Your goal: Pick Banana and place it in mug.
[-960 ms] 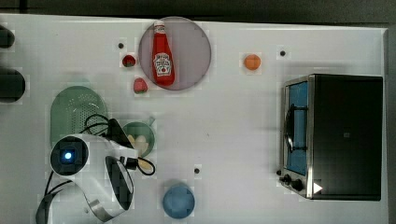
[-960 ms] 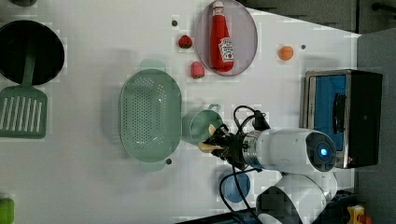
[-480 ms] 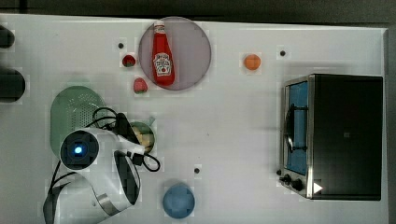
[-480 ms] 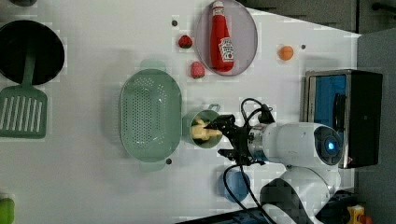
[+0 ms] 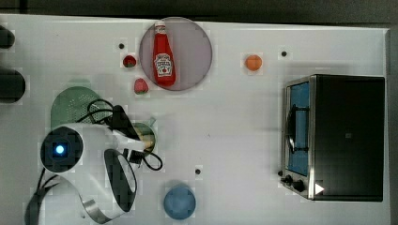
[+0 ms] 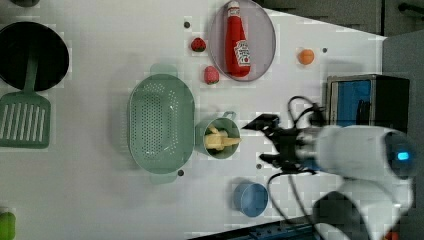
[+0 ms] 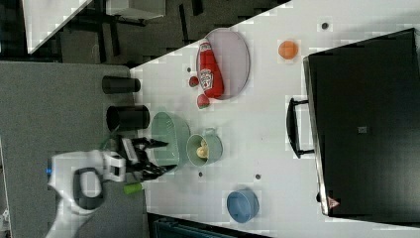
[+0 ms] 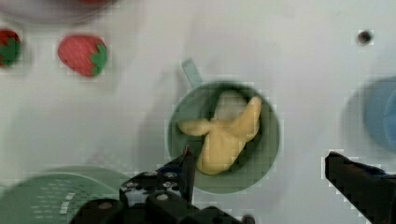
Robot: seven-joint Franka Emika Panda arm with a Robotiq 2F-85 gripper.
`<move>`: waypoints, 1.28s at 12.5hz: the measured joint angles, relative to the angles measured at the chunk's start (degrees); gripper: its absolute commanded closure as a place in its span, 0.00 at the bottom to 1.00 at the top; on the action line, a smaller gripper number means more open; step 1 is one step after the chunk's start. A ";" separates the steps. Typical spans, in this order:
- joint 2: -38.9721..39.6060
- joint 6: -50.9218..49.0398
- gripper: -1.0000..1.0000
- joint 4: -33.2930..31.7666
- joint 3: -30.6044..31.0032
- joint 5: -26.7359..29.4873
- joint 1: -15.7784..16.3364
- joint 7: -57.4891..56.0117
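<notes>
The banana (image 8: 224, 135) lies inside the mug (image 8: 264, 175), near the middle of the wrist view, one end propped against the wall and its pale curve slumped across the bottom; that is where the task wants it, so I judge the placing done. In the left view the banana (image 6: 220, 141) fills most of the mug (image 6: 202, 136) at frame centre, and the mug's handle points toward the upper right.

My gripper (image 6: 265, 142) hangs just off the mug on the left view's right, fingers spread wide apart and holding nothing. One fingertip (image 8: 187, 163) shows against the mug's rim in the wrist view, the other sits well out toward the blue cup (image 8: 380, 116). I read that wide spread as a release.

Just beside the mug, on the left view's left, sits the colander (image 6: 161, 122). Two strawberries (image 6: 211, 75) lie nearby, toward a plate (image 6: 265, 35) with a ketchup bottle (image 6: 237, 40).

In the top view my arm (image 5: 94, 164) covers much of the mug (image 5: 149, 136), so I cannot make out the banana there. Whether the banana sits flat I cannot tell.
</notes>
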 measured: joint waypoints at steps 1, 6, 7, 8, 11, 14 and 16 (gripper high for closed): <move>-2.70 -3.89 0.00 2.01 -1.11 0.57 -0.41 -3.08; -15.25 -21.75 0.00 16.11 -14.99 0.75 -0.45 -17.00; -16.62 -24.57 0.00 18.41 -18.13 1.36 -0.94 -20.09; -17.74 -26.58 0.00 19.53 -19.93 1.58 -2.63 -22.49; -18.69 -29.54 0.00 19.86 -25.13 0.00 -4.77 -29.11; -17.42 -30.45 0.00 18.24 -28.58 0.08 -5.22 -33.13; -15.25 -30.48 0.00 18.07 -29.13 -1.96 -4.89 -33.52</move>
